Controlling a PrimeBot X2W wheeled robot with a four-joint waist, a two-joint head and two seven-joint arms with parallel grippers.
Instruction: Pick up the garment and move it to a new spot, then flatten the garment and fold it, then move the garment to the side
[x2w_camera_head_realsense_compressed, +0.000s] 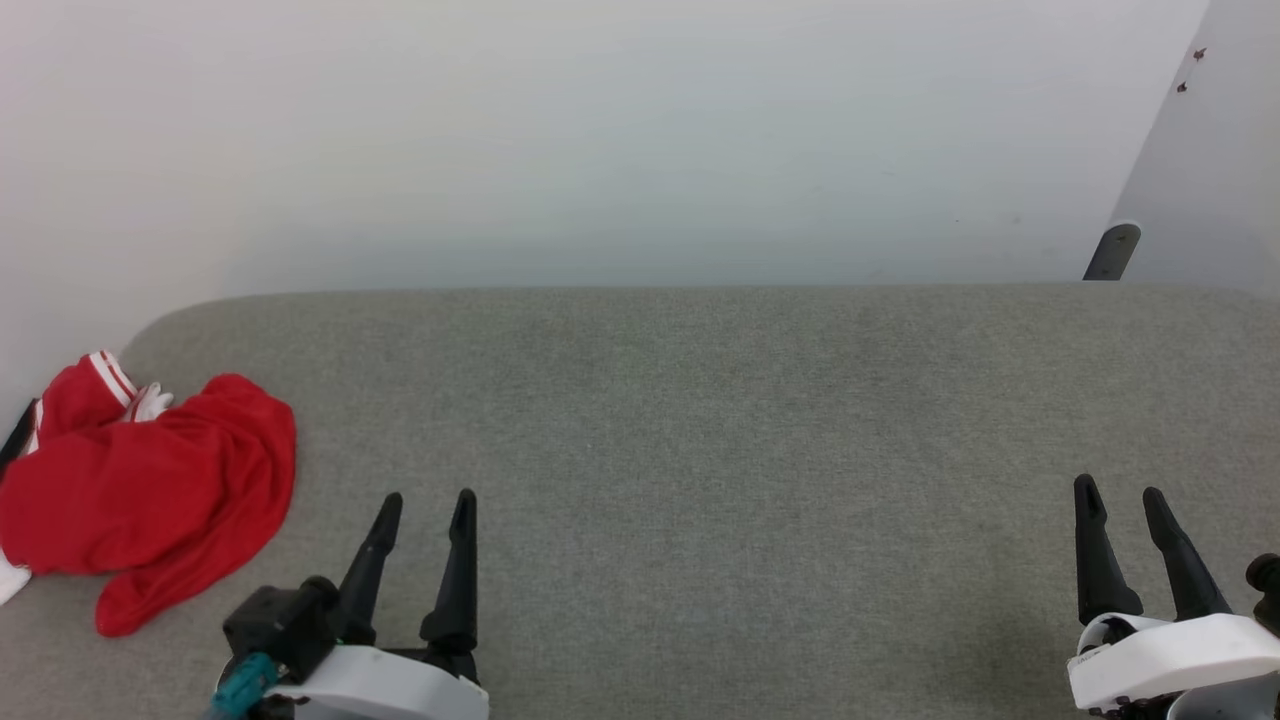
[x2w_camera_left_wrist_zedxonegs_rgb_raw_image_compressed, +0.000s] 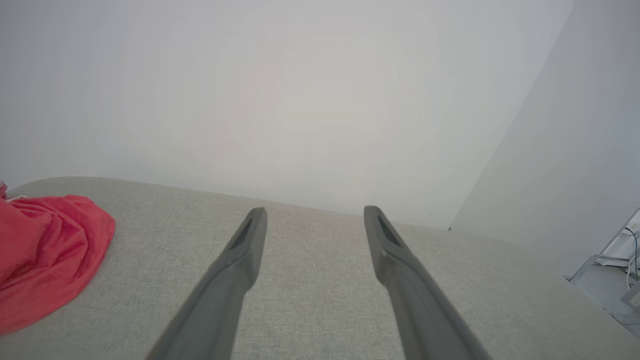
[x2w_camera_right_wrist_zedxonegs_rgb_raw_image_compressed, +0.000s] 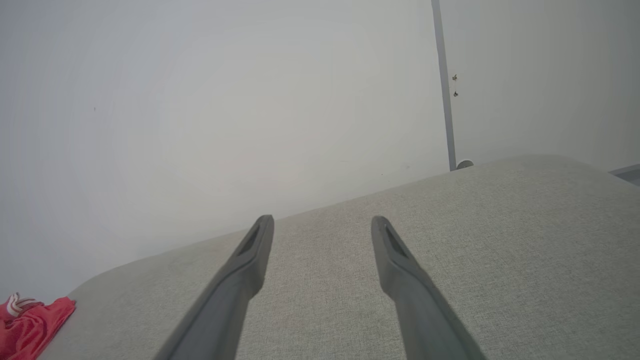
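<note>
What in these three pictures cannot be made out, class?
Head view: the garment is crumpled, hiding any print inside its folds; the left edge cuts it off.
Right wrist view: the bottom-left corner cuts off most of it.
Head view: the dark object at upper right is too small to identify.

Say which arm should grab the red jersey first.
Left. The left gripper, open, sits beside the crumpled red jersey at the left end of the grey cushion; the right gripper is far across it.
</note>
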